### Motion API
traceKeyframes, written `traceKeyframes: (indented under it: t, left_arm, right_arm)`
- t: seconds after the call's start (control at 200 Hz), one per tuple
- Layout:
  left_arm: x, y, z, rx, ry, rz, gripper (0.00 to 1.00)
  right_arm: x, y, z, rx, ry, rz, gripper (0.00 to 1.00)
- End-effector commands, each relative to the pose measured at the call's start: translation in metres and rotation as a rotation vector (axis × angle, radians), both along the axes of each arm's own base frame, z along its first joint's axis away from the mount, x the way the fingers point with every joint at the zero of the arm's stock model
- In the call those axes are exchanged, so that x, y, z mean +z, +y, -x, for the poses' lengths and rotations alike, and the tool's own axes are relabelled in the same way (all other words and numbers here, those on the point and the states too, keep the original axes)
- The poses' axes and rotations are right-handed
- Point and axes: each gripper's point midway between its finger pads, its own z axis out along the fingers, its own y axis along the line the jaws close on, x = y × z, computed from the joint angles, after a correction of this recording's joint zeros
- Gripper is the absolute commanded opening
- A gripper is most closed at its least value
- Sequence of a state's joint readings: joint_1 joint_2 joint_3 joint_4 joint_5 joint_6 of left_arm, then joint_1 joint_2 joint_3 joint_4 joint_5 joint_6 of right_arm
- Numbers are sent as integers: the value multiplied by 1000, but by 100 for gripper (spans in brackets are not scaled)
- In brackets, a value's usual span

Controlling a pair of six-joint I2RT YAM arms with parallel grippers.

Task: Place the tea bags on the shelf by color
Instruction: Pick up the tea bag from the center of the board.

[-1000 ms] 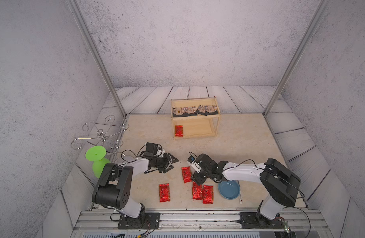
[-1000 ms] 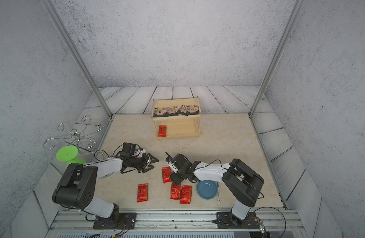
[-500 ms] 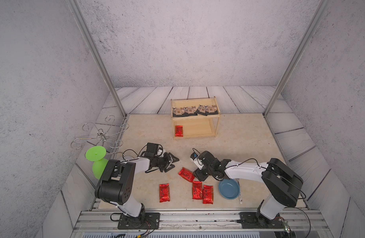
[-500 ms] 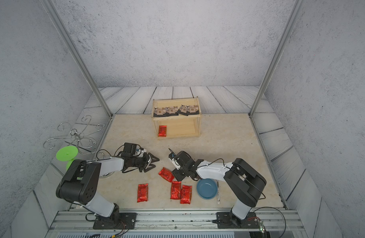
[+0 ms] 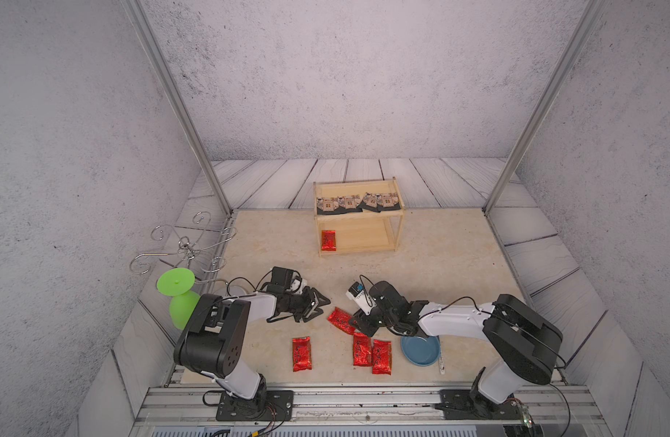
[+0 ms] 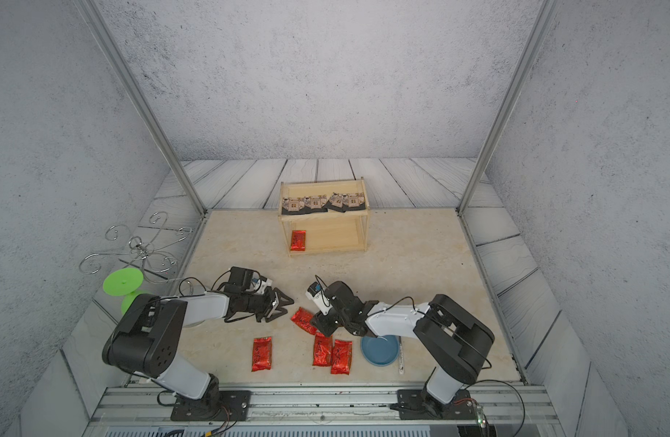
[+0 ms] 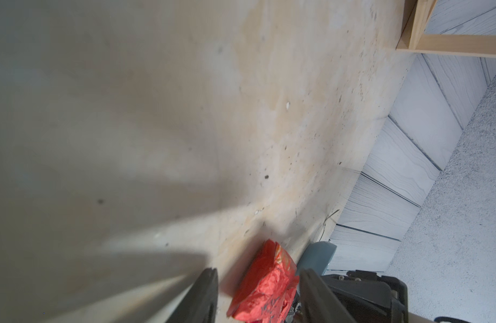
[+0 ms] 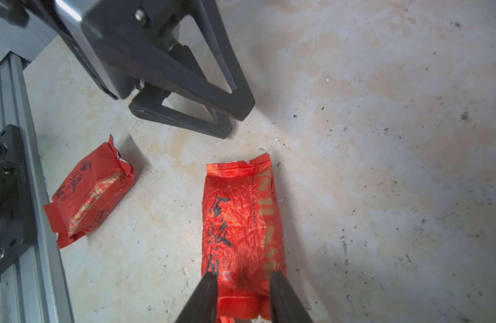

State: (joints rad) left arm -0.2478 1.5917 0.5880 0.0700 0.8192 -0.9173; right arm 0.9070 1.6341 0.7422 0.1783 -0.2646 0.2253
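While both arms lay low over the table (image 5: 439,242), both top views showed the shelf (image 5: 358,217) at the far middle. Four black packets (image 5: 358,202) sat in a row on its top tier, and one shelved red packet (image 5: 328,240) sat at the left end of its lower tier. Three loose red packets (image 5: 362,349) lay flat near the front rail, with a blue dish (image 5: 420,350) just beside them. The left gripper (image 5: 324,306) had its jaws apart, holding nothing, near an angled red packet (image 5: 339,319). The right gripper (image 5: 358,326) sat at that packet's other end.

Left wrist: the left gripper (image 7: 258,270) had its fingers (image 7: 204,296) wide apart. The angled red packet (image 7: 265,288) lay beyond them, apparently untouched.

Right wrist: the right gripper (image 8: 242,275) had its fingers (image 8: 207,293) straddling the near end of the angled red packet (image 8: 241,218), which lay flat on the table. Couldn't tell whether they pressed it or just sat beside it.
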Motion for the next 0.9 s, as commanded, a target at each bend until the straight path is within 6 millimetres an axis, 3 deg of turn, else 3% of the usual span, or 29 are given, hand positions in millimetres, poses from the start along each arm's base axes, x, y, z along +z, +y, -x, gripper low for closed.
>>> traceKeyframes:
  t: [0.0,0.175,0.32,0.57,0.746,0.891]
  left_arm:
    - [-3,-11,9,-61,7,16,52]
    - [0,-15,12,-83,2,13,48]
    - [4,-13,14,-87,-10,2,40]
    - [19,-10,14,-88,-63,-13,39]
    - [25,-7,18,-103,-87,-34,43]
    - [15,1,26,-127,-46,-110,51]
  right_arm:
    - [-9,3,5,14,27,-5,36]
    - [-24,-1,6,6,44,22,36]
    - [-23,-4,4,-8,32,29,36]
    - [-20,-3,3,-12,38,27,36]
    - [-19,-2,2,-16,42,27,36]
    - [-17,0,2,-17,41,22,36]
